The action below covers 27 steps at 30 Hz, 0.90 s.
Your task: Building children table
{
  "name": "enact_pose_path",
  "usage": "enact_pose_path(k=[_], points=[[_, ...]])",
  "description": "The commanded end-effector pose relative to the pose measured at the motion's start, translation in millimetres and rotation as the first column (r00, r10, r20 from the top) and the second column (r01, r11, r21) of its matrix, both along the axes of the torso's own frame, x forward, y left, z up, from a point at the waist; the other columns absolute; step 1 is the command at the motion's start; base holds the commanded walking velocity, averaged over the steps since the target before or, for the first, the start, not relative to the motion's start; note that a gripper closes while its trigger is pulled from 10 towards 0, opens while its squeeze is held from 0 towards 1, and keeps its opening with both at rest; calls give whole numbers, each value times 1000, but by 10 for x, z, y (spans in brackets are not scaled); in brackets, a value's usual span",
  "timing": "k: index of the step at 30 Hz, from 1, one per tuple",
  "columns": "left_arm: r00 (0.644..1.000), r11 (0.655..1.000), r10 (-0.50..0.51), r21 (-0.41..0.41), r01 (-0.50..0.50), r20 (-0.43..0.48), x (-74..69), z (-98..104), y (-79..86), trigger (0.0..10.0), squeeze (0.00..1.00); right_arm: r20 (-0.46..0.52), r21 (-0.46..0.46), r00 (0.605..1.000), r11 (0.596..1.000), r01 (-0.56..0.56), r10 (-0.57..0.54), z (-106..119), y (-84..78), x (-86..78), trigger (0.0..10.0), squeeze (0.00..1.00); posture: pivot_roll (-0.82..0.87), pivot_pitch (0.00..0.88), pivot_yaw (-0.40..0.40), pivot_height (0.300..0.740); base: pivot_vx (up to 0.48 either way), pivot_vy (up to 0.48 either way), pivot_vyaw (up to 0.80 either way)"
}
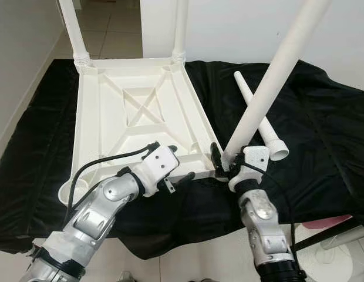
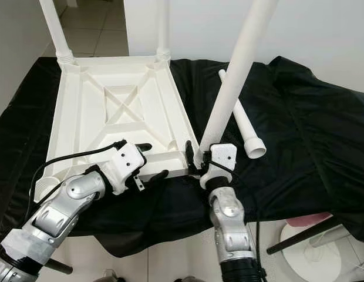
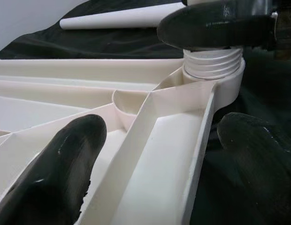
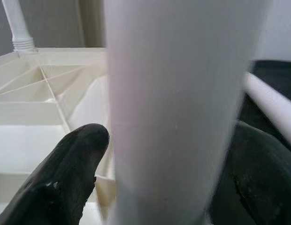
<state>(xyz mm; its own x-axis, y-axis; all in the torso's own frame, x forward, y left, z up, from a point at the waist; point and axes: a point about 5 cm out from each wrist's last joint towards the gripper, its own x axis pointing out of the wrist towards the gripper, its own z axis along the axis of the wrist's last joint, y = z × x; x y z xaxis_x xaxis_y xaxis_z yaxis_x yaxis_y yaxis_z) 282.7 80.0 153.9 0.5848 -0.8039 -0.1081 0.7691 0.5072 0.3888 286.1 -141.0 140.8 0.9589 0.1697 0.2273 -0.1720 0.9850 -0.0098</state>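
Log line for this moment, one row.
left gripper: open, straddling tabletop rim | right gripper: open around leg, threaded end at near-right socket, tilted | spare leg on cloth

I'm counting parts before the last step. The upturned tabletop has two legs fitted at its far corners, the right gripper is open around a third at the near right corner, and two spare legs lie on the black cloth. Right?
Not quite: just one spare leg lies on the black cloth, as the left eye view shows. The rest holds: the upturned tabletop has two far legs fitted, and the right gripper is open around the third leg at the near right corner.
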Motion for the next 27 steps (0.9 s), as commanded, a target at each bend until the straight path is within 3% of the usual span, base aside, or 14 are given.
enact_pose_path(k=[1,6,12,14,19,27], points=[[996,997,-78,10,78,-47,-41,-56,-73,10000,0,-13,-17,1000,1000,8,-8,-64,-104,-7,10000,0,13,48,-59,740,0,0,0],[995,996,-88,1,88,-51,-37,-62,-105,10000,0,-17,5,999,999,-36,36,-81,-143,8,10000,0,5,37,-55,740,0,0,0],[988,992,-120,-46,116,-93,-72,-140,-115,10000,0,-32,-31,983,983,-180,179,-159,-256,18,10000,0,11,28,-66,740,0,0,0],[982,985,-162,-81,155,-97,-121,-87,-120,10000,0,-29,-32,970,970,-241,240,-142,-265,24,10000,0,3,24,-67,740,0,0,0],[966,970,-241,-67,236,-94,-204,-19,-182,10000,0,-54,-69,932,929,-363,359,-112,-326,96,10000,0,-4,36,-57,740,0,0,0],[968,971,-234,-68,228,-88,-181,14,-218,10000,0,-59,-119,919,911,-395,391,-74,-377,206,10000,0,-3,42,-57,740,0,0,0]])
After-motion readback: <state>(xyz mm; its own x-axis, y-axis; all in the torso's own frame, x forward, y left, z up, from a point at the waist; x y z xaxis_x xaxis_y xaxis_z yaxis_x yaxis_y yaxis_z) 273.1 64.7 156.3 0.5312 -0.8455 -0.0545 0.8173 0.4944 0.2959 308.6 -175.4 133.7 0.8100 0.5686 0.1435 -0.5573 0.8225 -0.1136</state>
